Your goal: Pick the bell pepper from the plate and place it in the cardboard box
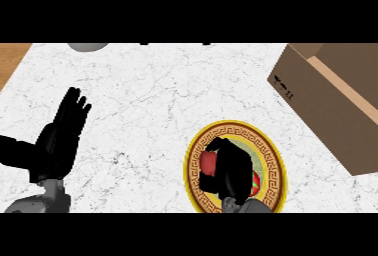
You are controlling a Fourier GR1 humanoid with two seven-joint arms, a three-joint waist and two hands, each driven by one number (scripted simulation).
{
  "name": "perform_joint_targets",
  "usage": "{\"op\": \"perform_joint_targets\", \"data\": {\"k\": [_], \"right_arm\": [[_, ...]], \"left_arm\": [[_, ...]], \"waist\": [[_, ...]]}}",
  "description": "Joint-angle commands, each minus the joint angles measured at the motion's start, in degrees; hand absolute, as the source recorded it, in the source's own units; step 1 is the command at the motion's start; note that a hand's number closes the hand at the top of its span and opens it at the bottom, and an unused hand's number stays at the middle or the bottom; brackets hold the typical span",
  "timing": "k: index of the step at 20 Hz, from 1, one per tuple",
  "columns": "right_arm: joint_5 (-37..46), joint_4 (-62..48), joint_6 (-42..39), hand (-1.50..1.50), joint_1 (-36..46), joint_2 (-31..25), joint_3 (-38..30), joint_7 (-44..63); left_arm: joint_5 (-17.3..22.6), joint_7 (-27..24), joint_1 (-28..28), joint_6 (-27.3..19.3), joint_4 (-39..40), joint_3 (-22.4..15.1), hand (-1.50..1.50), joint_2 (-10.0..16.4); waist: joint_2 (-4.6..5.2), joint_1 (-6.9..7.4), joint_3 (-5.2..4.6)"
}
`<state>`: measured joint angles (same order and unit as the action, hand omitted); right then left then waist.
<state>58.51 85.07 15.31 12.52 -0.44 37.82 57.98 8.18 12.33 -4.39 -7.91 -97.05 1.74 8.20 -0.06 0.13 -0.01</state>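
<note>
Two black hands show above the white marbled counter top.

Right hand: positioned over the round gold-rimmed plate, which lies on the near side of the counter, right of centre. Its grey forearm enters from the near edge, at the plate's near rim. The fingers are curled down around the red bell pepper and clamped on it. The hand hides most of the pepper. Red skin shows at the hand's left side, and a smaller red patch with a trace of green shows at its near right side.

Red bell pepper: located at the plate, inside the ring of key-pattern ornament, under the right hand. Whether it rests on the plate's surface or is raised off it cannot be told from this view.

Left hand: located at the left of the scene, well apart from the plate. The fingers are straight, held together, pointing toward the far side, and hold nothing. The hand is at rest.

Brown cardboard box: located at the far right, set at an angle, its right part cut off by the view's edge. It is near the plate without touching it, with bare counter between them. A lighter flap edge runs along its top.

Other items: a grey rounded object is cut by the far edge, left of centre. A brown wooden strip shows at the far left corner.
</note>
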Motion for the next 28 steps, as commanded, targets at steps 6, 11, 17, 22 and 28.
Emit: {"op": "perform_joint_targets", "data": {"k": [6, 11, 17, 22, 28], "right_arm": [[6.3, 3.2, -5.2, 1.50, -1.3, -2.0, 6.5, -6.1], [-0.8, 7.2, -16.4, 1.50, 1.8, -8.3, 17.6, -22.8], [-0.7, 21.9, -26.5, 1.50, 7.0, -11.5, 15.5, -24.6], [-0.1, 34.5, -33.8, 1.50, 6.4, -9.3, 13.6, -20.1], [1.0, 44.2, -30.6, 1.50, 6.1, -6.7, 2.3, -12.8]], "left_arm": [[-0.4, -0.6, 1.0, 1.6, 0.2, -0.3, 0.00, -0.2], [-0.6, 0.4, -1.0, 0.3, 0.2, 0.1, 0.00, -0.5], [-0.6, 0.5, -0.4, 0.3, -0.5, -0.1, 0.00, -1.0], [-1.2, -0.1, 0.0, 0.6, 0.7, 0.7, 0.00, -0.6], [1.3, 1.7, -0.6, 2.5, -0.4, 2.7, 0.00, 1.5]], "waist": [[0.01, 0.17, 0.00], [0.04, 0.95, 0.00], [-0.15, -0.13, -0.01], [-0.04, -0.21, -0.01], [-0.10, -0.34, 0.00]]}}
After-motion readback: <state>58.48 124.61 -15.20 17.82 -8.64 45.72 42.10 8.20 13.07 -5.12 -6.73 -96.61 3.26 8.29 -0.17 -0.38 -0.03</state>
